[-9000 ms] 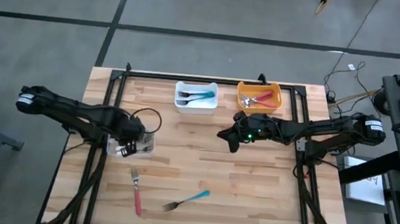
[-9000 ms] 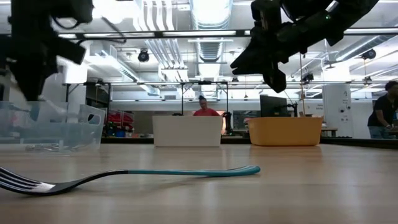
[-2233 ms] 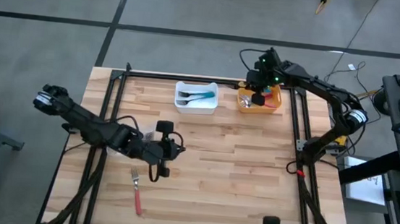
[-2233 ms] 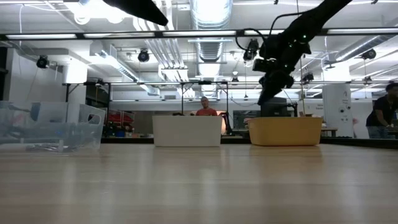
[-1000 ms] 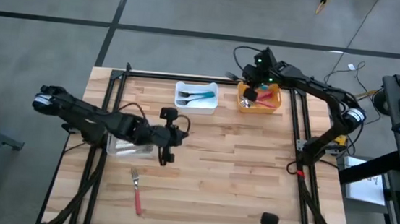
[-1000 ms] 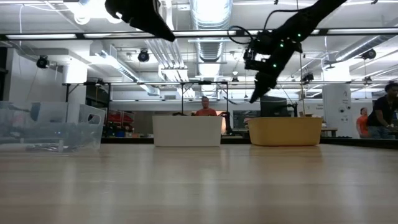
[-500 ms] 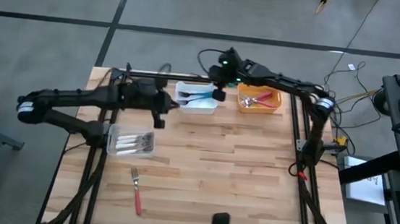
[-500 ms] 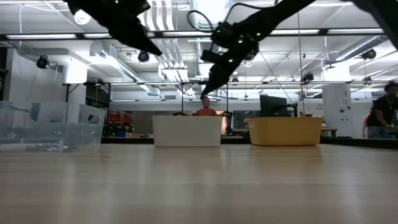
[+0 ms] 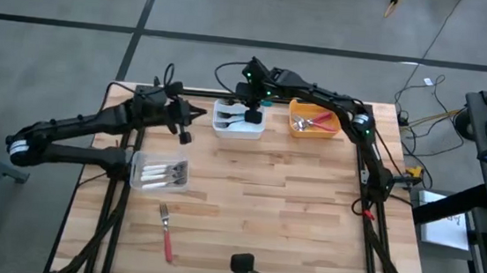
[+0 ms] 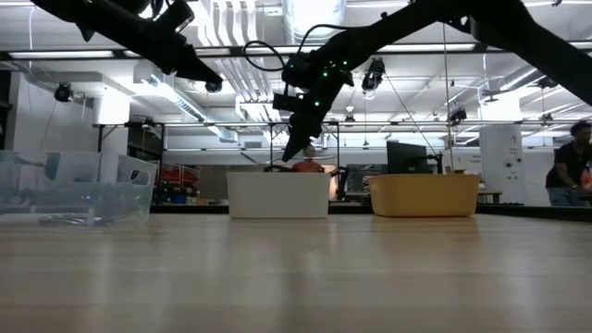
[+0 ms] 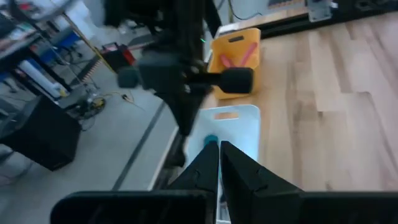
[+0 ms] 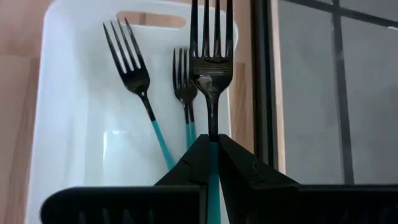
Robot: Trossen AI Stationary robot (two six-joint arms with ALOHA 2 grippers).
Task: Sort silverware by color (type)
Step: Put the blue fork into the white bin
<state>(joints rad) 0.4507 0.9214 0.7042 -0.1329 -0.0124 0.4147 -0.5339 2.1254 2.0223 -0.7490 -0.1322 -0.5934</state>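
Note:
My right gripper (image 9: pixel 251 112) hangs over the white bin (image 9: pixel 227 126) and is shut on a teal-handled fork (image 12: pixel 211 43). Two more teal-handled forks (image 12: pixel 146 106) lie inside that bin. My left gripper (image 9: pixel 198 113) is raised just left of the white bin, shut and holding nothing. In the left wrist view its fingers (image 11: pixel 219 158) point toward the white bin (image 11: pixel 239 134). A red-handled fork (image 9: pixel 165 230) lies flat on the table near the near edge. The clear bin (image 9: pixel 138 179) holds white-handled pieces, and the orange bin (image 9: pixel 337 125) holds red-handled ones. My right gripper pinches the teal fork between its two fingers at the handle (image 12: pixel 212 149), just behind the metal neck. The fork lies along the fingers, tines pointing away from them. The fingers slant downward from above. The fork is lifted clear above the white bin.
A black frame rail (image 9: pixel 256 96) runs along the far edge behind the bins. The right arm (image 9: pixel 335 100) stretches over the orange bin. In the low view the white bin (image 10: pixel 277 196) and orange bin (image 10: pixel 424 196) stand side by side. People show in the room beyond.
My right gripper has carried the teal fork from above the orange bin toward the table's left, to above the white bin. My left gripper has swung from the table's middle, beside the clear bin, toward the far edge and stands left of the white bin.

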